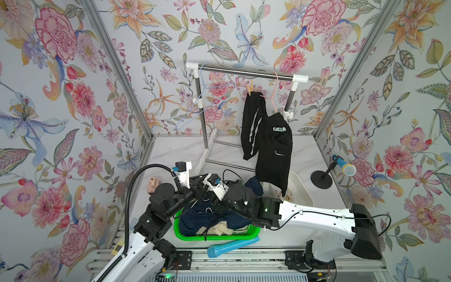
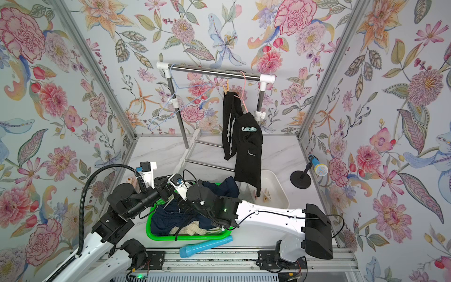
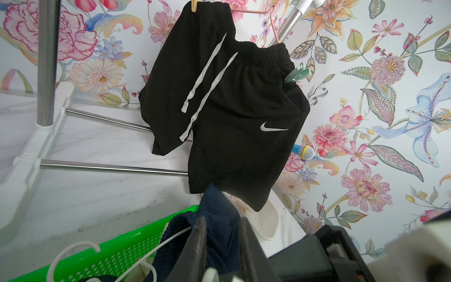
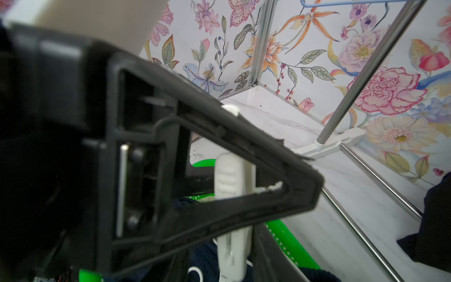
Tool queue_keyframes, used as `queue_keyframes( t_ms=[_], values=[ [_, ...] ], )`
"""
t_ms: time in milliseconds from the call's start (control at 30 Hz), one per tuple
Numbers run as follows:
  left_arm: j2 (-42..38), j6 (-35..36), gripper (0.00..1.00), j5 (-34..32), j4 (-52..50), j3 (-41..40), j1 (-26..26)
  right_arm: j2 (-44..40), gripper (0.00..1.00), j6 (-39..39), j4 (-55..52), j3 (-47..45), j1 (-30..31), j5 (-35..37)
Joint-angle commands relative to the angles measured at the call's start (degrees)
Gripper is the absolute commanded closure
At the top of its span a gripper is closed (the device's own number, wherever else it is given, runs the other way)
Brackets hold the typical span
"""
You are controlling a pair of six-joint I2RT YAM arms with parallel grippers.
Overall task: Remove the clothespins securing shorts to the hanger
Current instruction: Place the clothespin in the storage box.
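Black shorts hang from a pink hanger on the rail. A wooden clothespin and a pale teal clip pin them. Navy shorts and cream shorts lie in the green basket. Both grippers meet low over that basket. My left gripper is shut on a white clip. My right gripper straddles the clip's lower end: one finger touches it, and navy cloth shows in the gap on the other side.
An empty blue hanger hangs at the rail's left end. A white hanger lies in the basket. A white bin holding wooden pegs stands right of the basket. A blue tube lies in front, a microphone at the right wall.
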Motion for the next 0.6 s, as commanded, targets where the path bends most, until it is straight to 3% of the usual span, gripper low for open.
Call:
queue_keyframes(
  t_ms=[0,333,433,567],
  values=[
    [-0.8,-0.6,1.00,2.0,-1.0,1.4,-0.5,0.4,0.67,-1.2,2.8,1.8,0.3,0.7],
    [-1.4,-1.4,0.97,3.9,-3.3,1.6,-0.5,1.1,1.00,-2.7,5.4,1.2,0.5,1.7],
    [-1.9,-1.5,0.76,2.7,-2.7,1.8,-0.4,0.7,1.00,-3.3,5.0,0.8,1.0,2.7],
    [-2.0,0.0,0.32,0.8,-2.6,3.2,-0.4,-0.7,1.00,-1.8,4.0,-0.6,0.9,4.7]
  ],
)
